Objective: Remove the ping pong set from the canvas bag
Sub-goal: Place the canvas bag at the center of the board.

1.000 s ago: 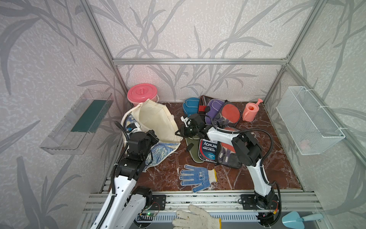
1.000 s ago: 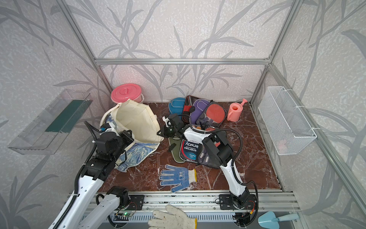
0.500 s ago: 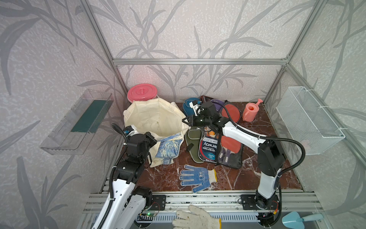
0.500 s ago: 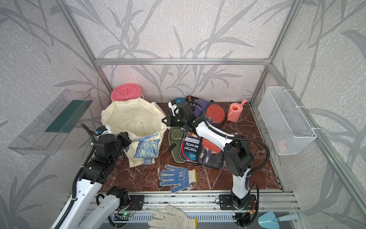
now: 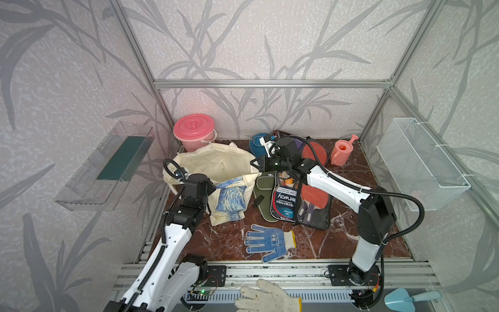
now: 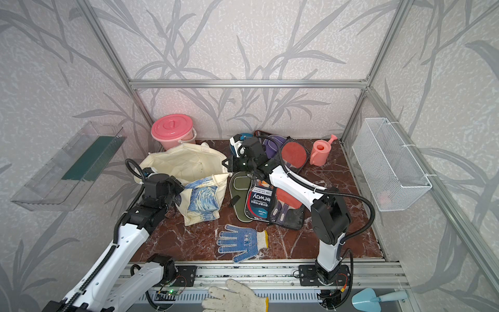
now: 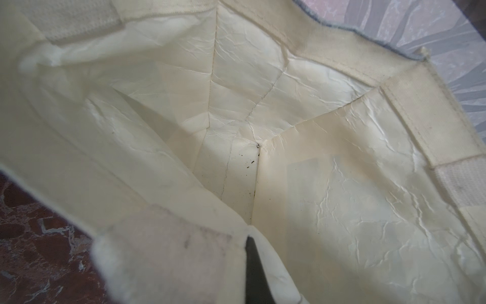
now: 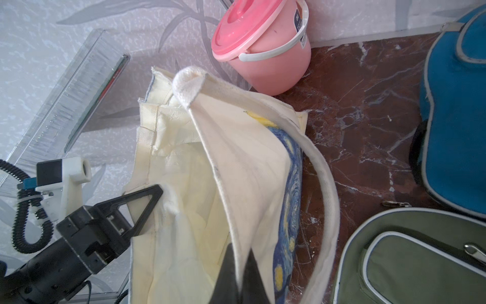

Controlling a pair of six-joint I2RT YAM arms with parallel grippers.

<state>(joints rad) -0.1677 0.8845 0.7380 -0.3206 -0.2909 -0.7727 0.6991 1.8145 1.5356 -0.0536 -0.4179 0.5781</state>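
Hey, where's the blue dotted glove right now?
In both top views the glove lies flat on the marble floor, front centre, between the paddle cases and the front rail.

The left gripper (image 8: 152,194) is clamped on the rim of the canvas bag (image 5: 216,162), with the left arm (image 5: 172,243) rising steeply beside the bag. The right gripper (image 5: 256,163) pinches the bag's opposite edge, and the right arm (image 5: 337,189) is stretched out towards it.
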